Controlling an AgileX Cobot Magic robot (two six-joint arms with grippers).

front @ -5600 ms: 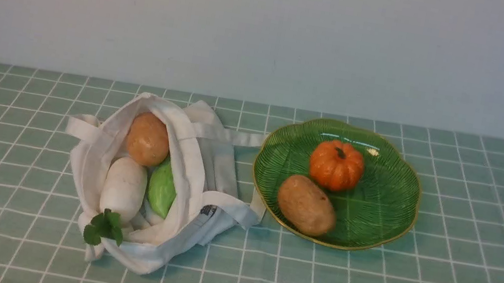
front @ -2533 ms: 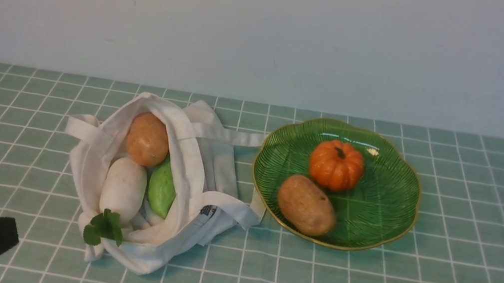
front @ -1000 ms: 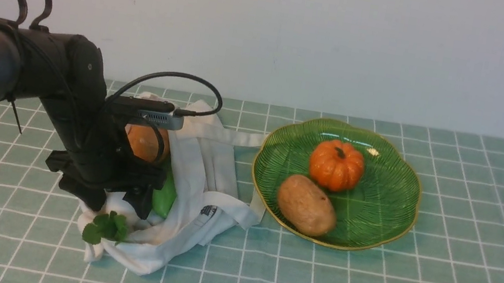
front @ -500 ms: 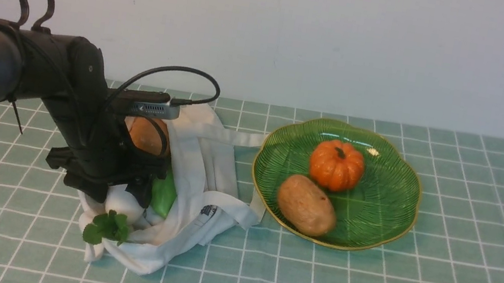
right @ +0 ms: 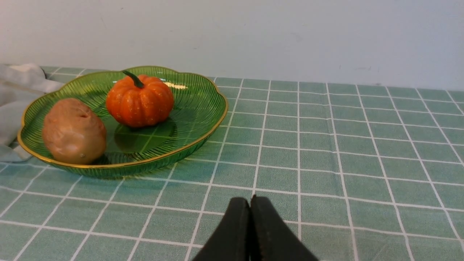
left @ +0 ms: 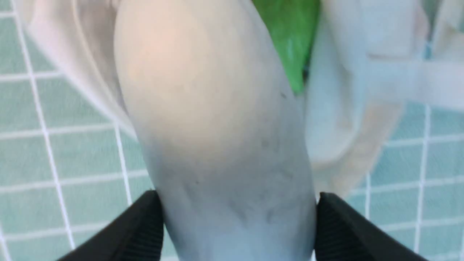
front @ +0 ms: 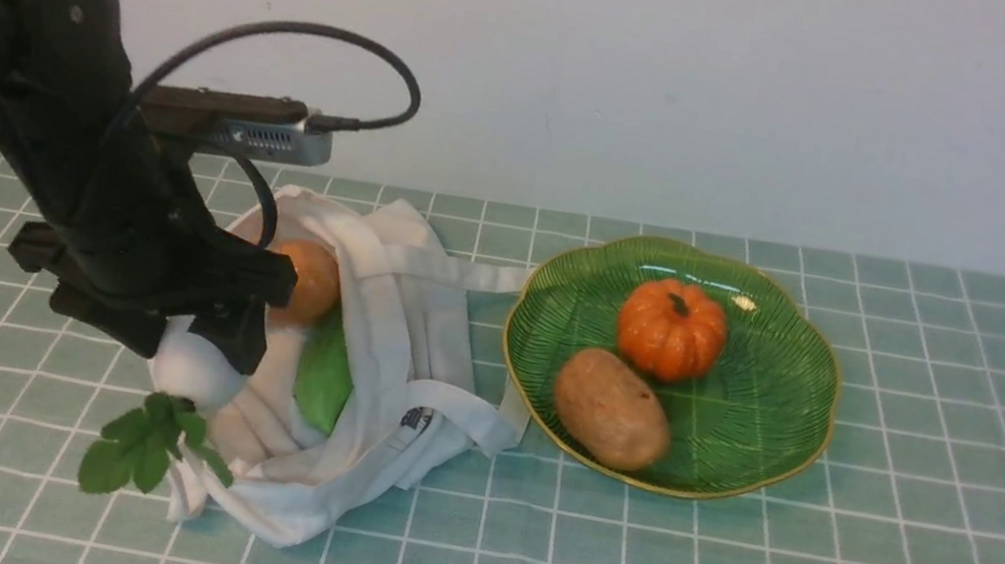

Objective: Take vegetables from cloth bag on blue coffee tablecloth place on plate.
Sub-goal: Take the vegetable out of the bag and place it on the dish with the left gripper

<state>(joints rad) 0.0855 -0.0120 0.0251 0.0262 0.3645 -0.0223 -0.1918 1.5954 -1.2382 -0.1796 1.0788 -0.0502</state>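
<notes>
white radish (front: pixel 197 367) is gripped between the left gripper's (front: pixel 195 344) fingers, lifted over the near-left edge of the cloth tote (front: pixel 367 341), its leaves (front: pixel 143 447) hanging toward seven o'clock. at three o'clock from the tote, the green glass dish (front: pixel 756 403) carries a pumpkin (front: pixel 671 331) and, toward seven o'clock, a potato (front: pixel 611 410).

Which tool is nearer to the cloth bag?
Left. The left tool holds the white radish at the cloth bag's left side; the right tool is farther, outside the front view.
</notes>
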